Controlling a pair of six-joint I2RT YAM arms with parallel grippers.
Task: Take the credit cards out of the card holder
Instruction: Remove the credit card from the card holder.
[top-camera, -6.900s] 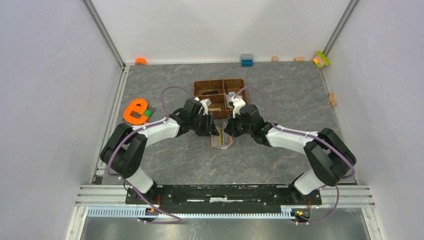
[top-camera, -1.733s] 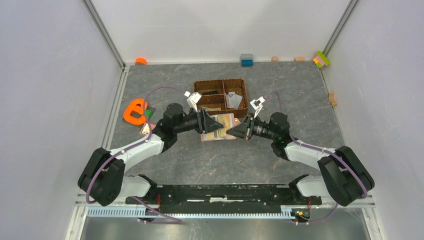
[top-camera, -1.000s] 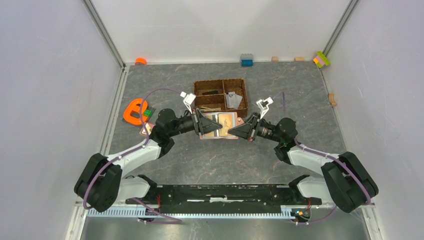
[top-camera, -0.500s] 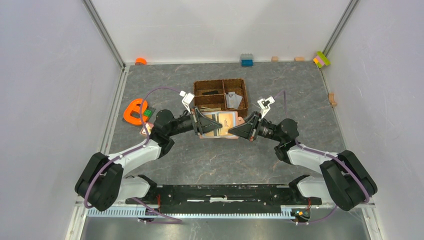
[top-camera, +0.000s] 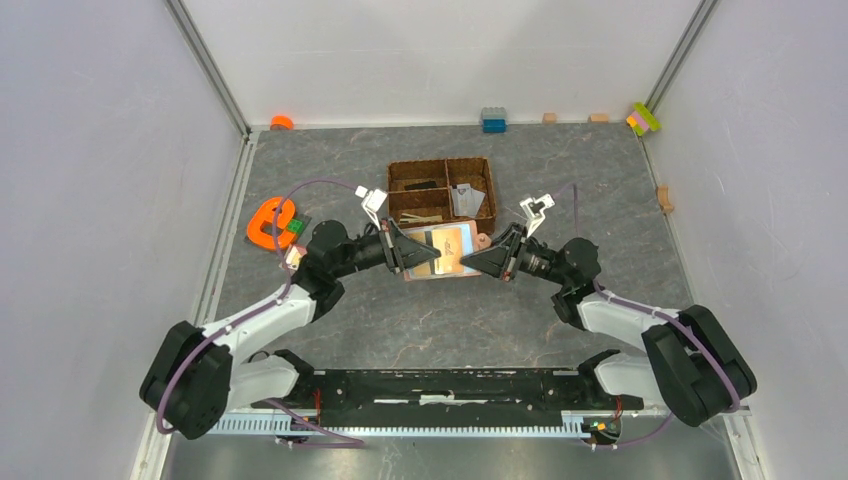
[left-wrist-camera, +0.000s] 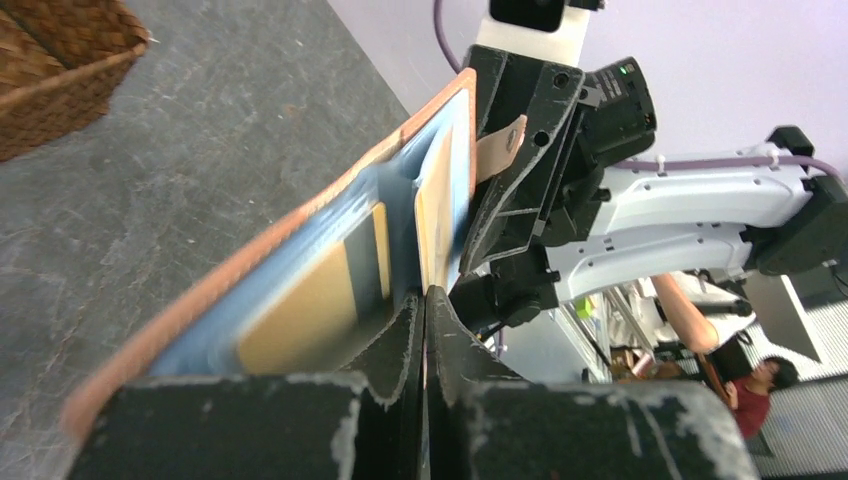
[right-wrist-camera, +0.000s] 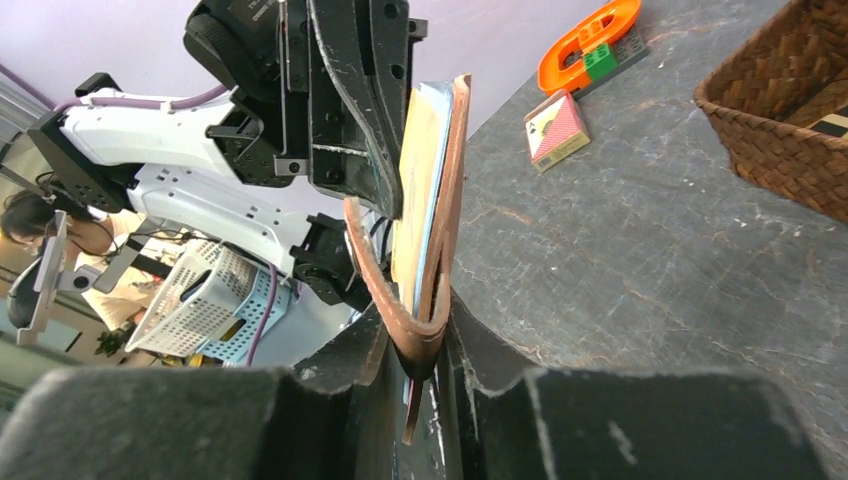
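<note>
Since a moment ago the left tool (left-wrist-camera: 422, 296) has pressed together at the edge of a gold-tan card (left-wrist-camera: 300, 312) inside the open card holder (top-camera: 451, 241), which the right tool (right-wrist-camera: 418, 335) pinches upright over the worktop (top-camera: 400, 320). If that pinch loosens, the holder may come away with the card. Behind, the woven basket (top-camera: 440, 162) holds dark and grey pieces

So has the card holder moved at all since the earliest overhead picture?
Yes. The card holder has shifted away from the arm bases and toward the woven basket, reaching its near edge in the top view.
</note>
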